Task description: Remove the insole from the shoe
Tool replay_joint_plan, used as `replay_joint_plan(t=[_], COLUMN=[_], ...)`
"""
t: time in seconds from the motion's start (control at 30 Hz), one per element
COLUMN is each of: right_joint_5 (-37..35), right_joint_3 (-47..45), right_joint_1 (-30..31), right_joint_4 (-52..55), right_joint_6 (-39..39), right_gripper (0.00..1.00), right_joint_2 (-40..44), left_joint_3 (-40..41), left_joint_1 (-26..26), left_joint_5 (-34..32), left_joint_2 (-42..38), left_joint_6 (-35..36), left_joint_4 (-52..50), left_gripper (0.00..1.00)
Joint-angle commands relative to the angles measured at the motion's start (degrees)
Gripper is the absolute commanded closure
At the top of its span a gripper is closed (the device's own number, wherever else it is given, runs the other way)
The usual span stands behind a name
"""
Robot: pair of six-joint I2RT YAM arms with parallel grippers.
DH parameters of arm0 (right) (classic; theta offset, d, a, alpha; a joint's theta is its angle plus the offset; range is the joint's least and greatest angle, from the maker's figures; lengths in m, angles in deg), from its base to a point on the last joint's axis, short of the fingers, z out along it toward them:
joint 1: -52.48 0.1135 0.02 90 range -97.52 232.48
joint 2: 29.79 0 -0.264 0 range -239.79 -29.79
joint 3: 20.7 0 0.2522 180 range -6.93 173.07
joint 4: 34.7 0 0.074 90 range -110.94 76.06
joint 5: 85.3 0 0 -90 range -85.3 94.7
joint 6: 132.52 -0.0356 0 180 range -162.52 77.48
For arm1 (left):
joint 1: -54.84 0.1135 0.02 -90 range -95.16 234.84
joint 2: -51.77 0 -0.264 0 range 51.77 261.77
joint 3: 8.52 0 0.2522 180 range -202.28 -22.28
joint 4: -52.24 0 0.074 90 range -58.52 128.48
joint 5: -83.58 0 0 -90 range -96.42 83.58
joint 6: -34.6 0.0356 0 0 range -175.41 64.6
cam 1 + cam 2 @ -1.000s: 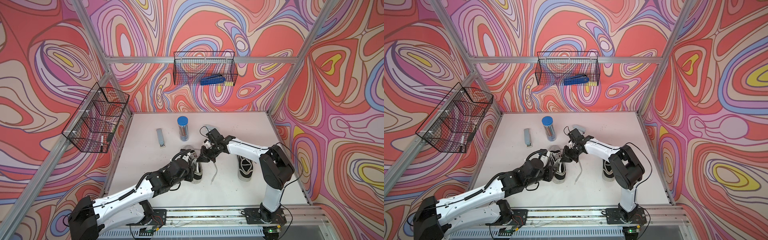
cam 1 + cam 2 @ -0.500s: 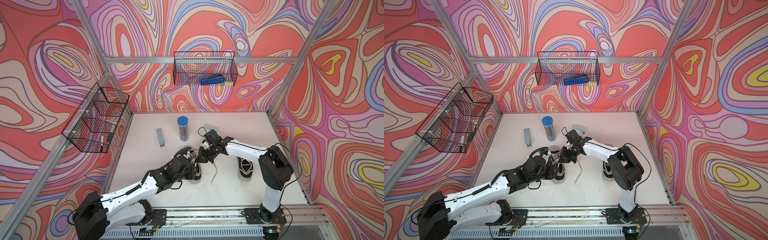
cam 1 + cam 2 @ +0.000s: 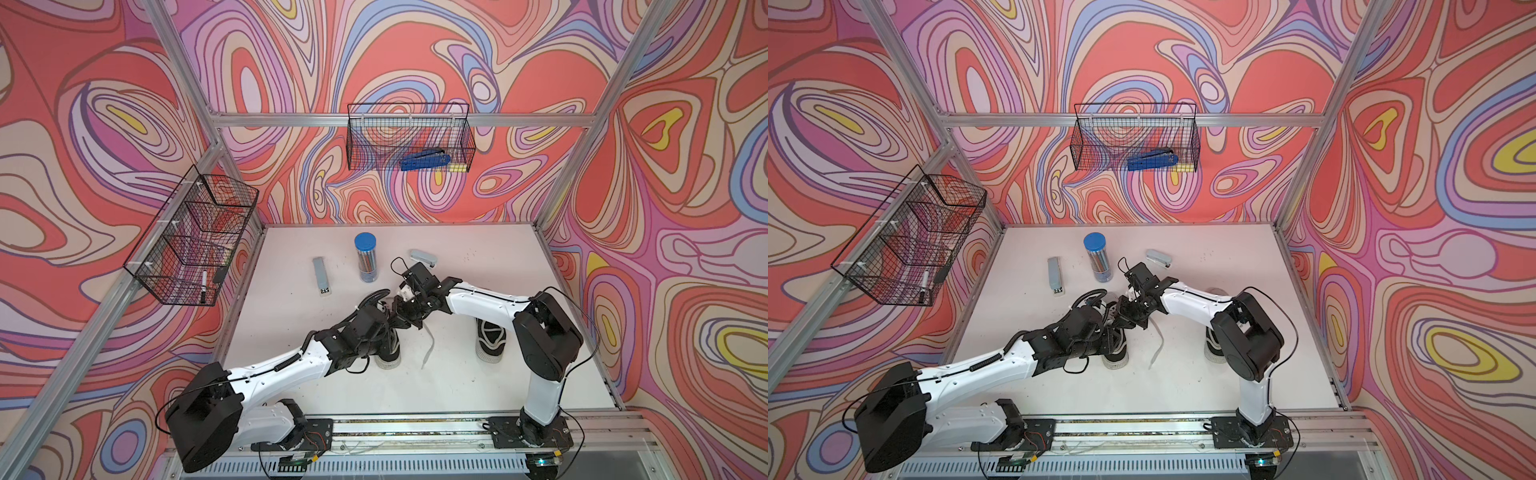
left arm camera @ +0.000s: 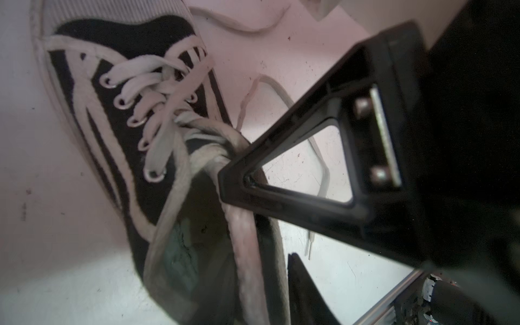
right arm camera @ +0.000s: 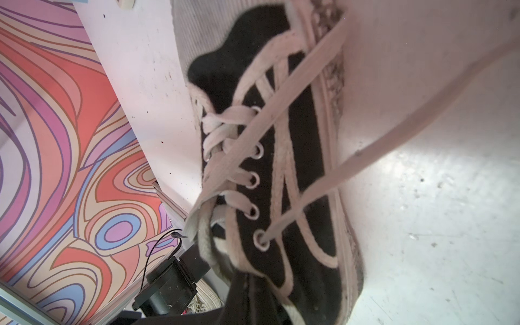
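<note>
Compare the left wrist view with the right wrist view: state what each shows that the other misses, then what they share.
Left wrist only: the shoe's open mouth with a greenish patch inside, and a triangular gripper finger at its rim. Right wrist only: the patterned wall and a black cabled robot part. Both: the black sneaker with white laces on the white table.

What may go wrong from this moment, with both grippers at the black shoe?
The left gripper may bump the right gripper, which is shut on a white lace, since both crowd the opening of the shoe. The loose lace beside it could snag a finger. Pulling the held lace might lift the shoe rather than free the insole.
</note>
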State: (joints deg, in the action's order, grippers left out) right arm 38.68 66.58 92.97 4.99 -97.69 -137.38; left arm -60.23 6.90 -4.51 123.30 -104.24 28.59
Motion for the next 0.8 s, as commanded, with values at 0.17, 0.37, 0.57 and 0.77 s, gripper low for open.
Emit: replay_joint_plan(t=[0.17, 0.37, 0.57, 0.77], right_joint_5=[-6.37, -16.41, -16.68, -27.82], right_joint_3=[1.00, -1.87, -10.21, -24.91], right_joint_1=[-0.24, -0.24, 1.97, 10.57], right_joint_4=[1.79, 5.69, 2.51, -10.20], right_joint_6=[3.45, 10.89, 13.10, 18.81], right_gripper=[0.84, 0.57, 0.51, 0.48], right_joint_2=[2.19, 10.25, 15.44, 25.82], left_joint_3=[-1.66, -0.06, 4.66, 10.12], left_joint_1=[0.56, 1.71, 3.03, 3.91], left_joint_5=[-0.18, 0.14, 2.99, 5.32], left_joint_2=[2.29, -0.32, -1.72, -2.00], left_joint_6=[-1.71, -6.69, -15.28, -23.20], left_joint_4=[-3.59, -0.77, 7.11, 16.26], left_gripper=[0.96, 1.00, 1.00, 1.00])
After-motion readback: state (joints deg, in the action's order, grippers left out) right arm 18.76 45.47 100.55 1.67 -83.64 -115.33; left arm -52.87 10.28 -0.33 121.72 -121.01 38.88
